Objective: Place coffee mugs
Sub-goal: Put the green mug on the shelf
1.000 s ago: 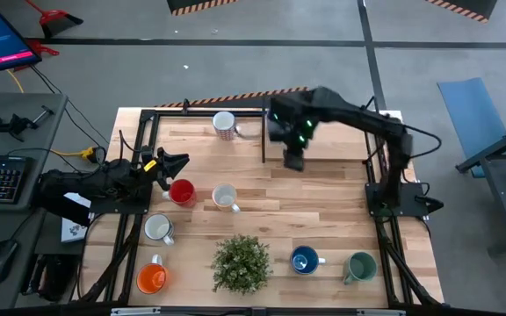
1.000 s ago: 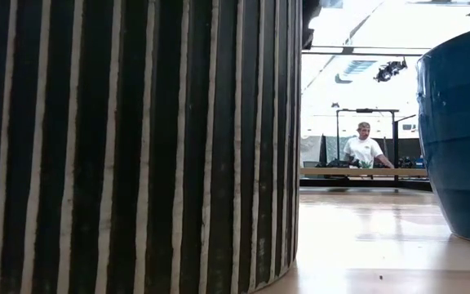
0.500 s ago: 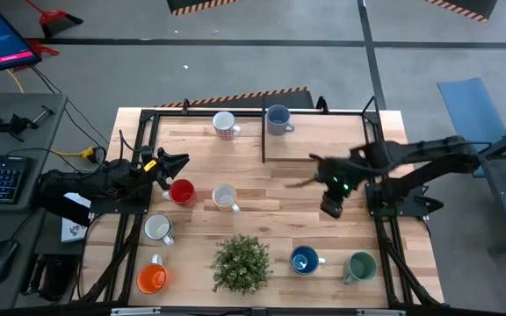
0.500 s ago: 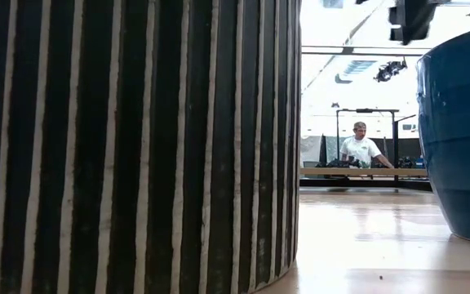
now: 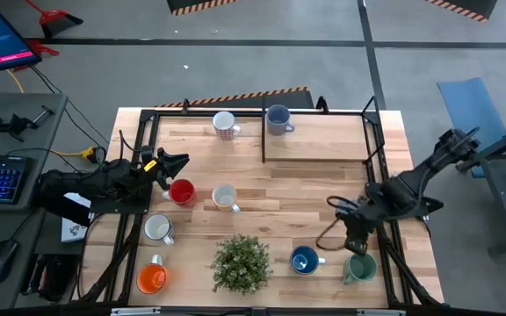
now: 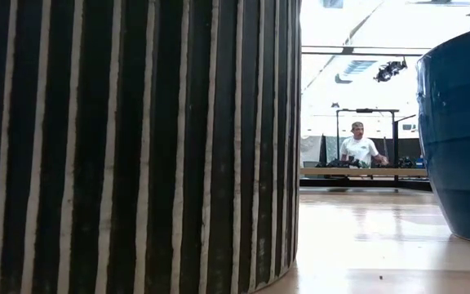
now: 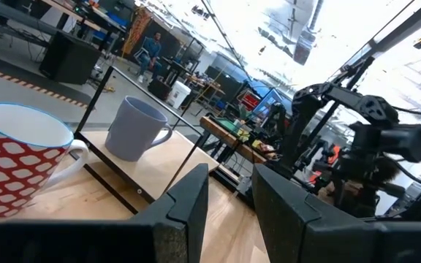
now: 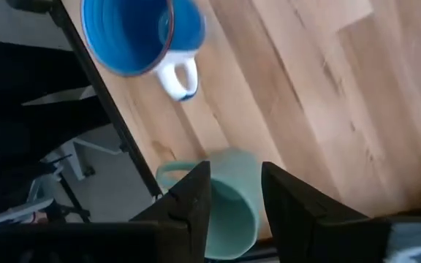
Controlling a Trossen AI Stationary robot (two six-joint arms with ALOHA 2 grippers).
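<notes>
My right gripper hangs open above the green mug, which stands at the table's near right; its fingers point steeply down and touch nothing. The blue mug stands just left of the green one. A lavender-blue mug stands on the raised board at the far side, with the red-patterned white mug beside it on the table. Red, white, cream and orange mugs stand on the left half. My left gripper waits open at the left edge.
A leafy plant in a striped pot stands at the near middle, left of the blue mug. A black frame borders the table and the raised board. A person stands far off in the room behind.
My right gripper has swung from over the raised board at the far side toward the table's near right corner, sinking and rolling as it went. It now hangs over the green mug. The lavender-blue mug stays on the board, uncovered.
</notes>
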